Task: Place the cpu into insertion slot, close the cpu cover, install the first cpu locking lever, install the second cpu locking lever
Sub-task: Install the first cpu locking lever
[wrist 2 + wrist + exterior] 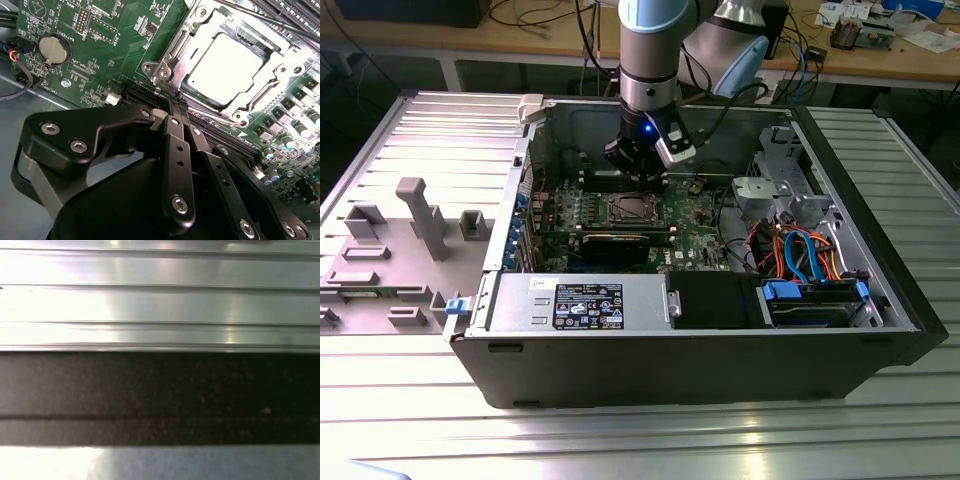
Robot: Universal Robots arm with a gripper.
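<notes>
Second wrist view: cpu (226,67) sitting in insertion slot (280,50), cpu cover (200,30) lying closed over it; pincer (179,106) tips pressed together, hovering beside socket corner, levers seemingly pending.

The computer case (700,340) lies open on the desk (620,440). Inside, the motherboard (690,215) carries the insertion slot (632,210), and the cpu (226,67) sits in it with the cpu cover (200,40) around it. The end effector (179,107) hangs just beside the slot's corner. A moulded tray (400,250) lies toward the exterior view's left of the case.
</notes>
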